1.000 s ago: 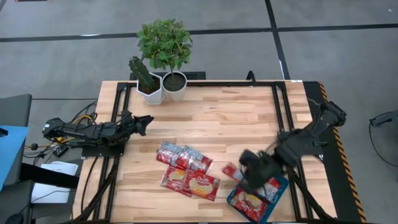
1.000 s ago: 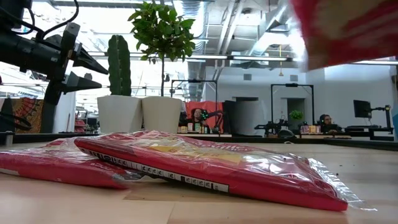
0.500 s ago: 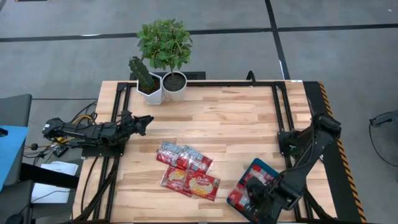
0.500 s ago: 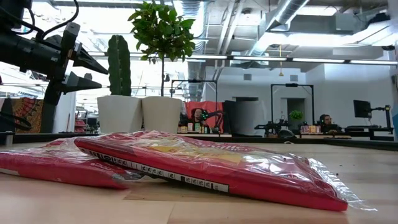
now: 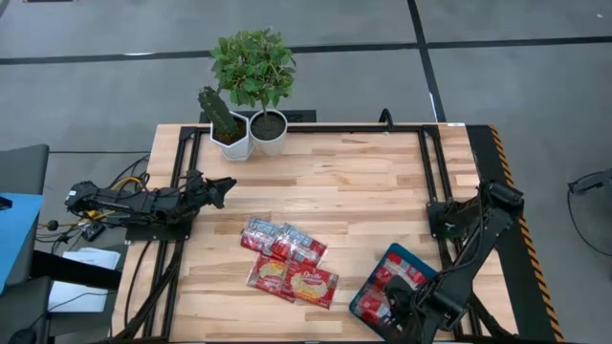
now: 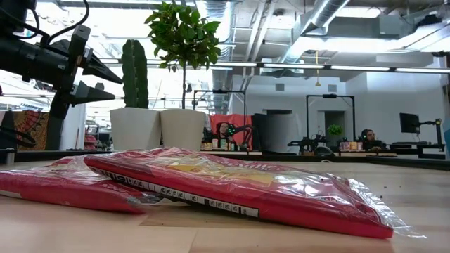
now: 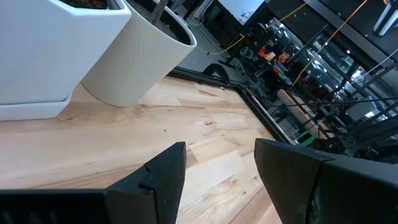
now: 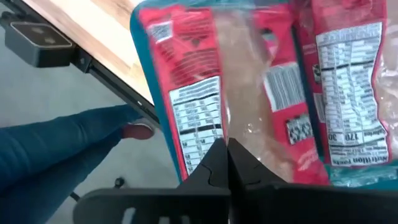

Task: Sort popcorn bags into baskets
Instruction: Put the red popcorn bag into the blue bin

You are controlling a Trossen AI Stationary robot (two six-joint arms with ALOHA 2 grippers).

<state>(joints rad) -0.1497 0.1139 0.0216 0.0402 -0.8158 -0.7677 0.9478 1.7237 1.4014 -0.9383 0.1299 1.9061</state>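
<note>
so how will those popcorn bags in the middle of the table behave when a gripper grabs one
The popcorn bags look flat and thin in glossy clear wrap, so one will probably flex and may slip between the fingers. They overlap in a loose pile, so lifting one could drag a neighbour along. In the low view the top packet lies low on the wooden table, so getting under an edge may be awkward.
</note>
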